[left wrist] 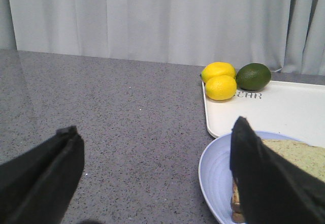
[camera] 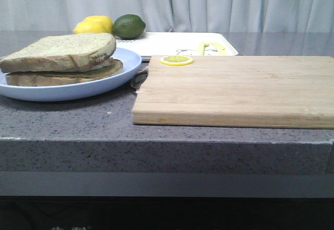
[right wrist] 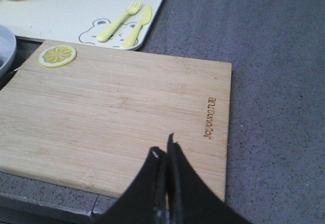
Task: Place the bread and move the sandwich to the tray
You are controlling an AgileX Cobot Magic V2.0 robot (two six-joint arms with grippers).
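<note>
The sandwich [camera: 60, 63] lies on its round light-blue plate [camera: 68, 92] at the front left, and the thick speckled bread [camera: 62, 50] is its top slice. Behind it and the board sits the white tray [camera: 172, 43]. My left gripper [left wrist: 156, 125] is open over bare countertop. Its right finger [left wrist: 264, 173] stands in front of the plate [left wrist: 218, 168] and covers part of the bread [left wrist: 299, 155]. My right gripper [right wrist: 163, 148] is shut on nothing above the near edge of the wooden cutting board [right wrist: 111, 112]. Neither gripper shows in the front view.
A lemon slice [camera: 176, 60] lies on the cutting board [camera: 235, 89] at its far left corner. Two lemons [left wrist: 219, 79] and an avocado [left wrist: 254, 76] sit on the tray's far left end. A yellow fork and knife [right wrist: 124, 21] lie on the tray [right wrist: 76, 10] at its right end.
</note>
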